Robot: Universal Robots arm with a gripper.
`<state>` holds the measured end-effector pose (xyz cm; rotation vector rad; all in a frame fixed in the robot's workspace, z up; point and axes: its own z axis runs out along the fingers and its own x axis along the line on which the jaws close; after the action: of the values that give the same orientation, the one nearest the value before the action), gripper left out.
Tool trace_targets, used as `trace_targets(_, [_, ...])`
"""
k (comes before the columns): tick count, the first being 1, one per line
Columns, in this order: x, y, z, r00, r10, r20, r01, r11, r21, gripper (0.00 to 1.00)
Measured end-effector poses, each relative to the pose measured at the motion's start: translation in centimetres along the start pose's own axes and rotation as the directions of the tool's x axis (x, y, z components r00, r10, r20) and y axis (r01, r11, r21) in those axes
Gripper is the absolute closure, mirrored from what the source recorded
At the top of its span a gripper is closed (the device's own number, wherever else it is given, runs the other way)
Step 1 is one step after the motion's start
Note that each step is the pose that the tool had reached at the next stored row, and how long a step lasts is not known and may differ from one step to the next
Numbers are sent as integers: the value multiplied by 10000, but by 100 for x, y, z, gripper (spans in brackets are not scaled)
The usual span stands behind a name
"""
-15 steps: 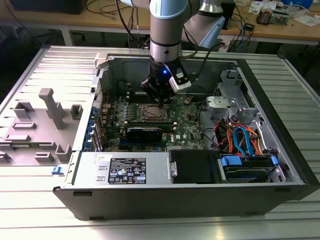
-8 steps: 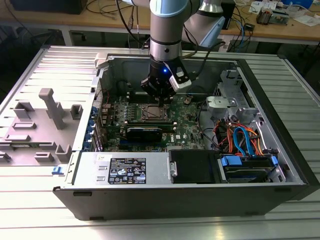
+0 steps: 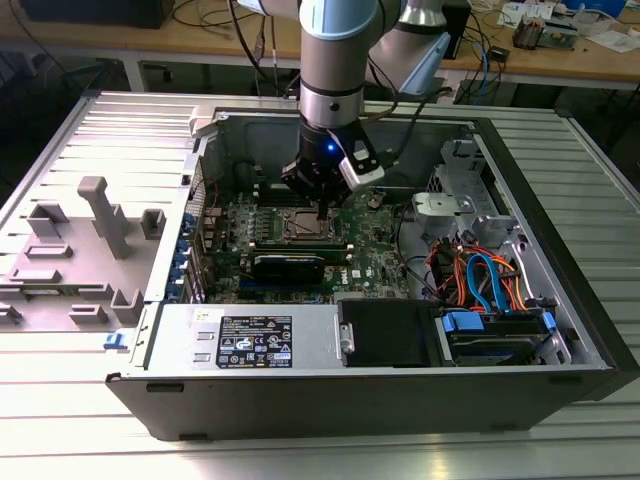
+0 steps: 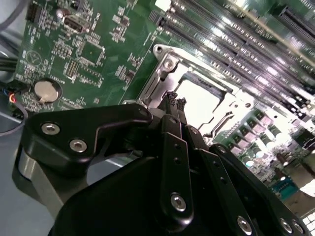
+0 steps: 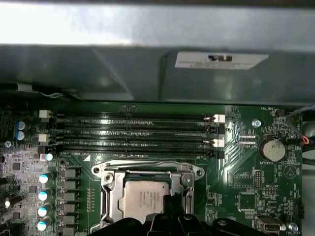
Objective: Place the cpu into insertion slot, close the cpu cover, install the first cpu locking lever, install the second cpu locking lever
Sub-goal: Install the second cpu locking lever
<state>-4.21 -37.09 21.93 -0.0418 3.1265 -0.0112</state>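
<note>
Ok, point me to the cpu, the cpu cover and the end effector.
cpu (image 5: pixel 143 199), first wrist view, centre of its silver top.
cpu cover (image 5: pixel 147 169), first wrist view, upper bar of the metal frame.
end effector (image 4: pixel 174 101), second wrist view, at the fingertips over the socket.

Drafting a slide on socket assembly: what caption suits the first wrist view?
Gripper poised over the cpu seated in the insertion slot, cpu cover down around it.
</note>
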Motion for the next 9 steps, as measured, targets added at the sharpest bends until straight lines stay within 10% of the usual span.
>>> trace_targets(9, [-1, -16, -92, 10000, -2, -7, 2, 10000, 0, 89])
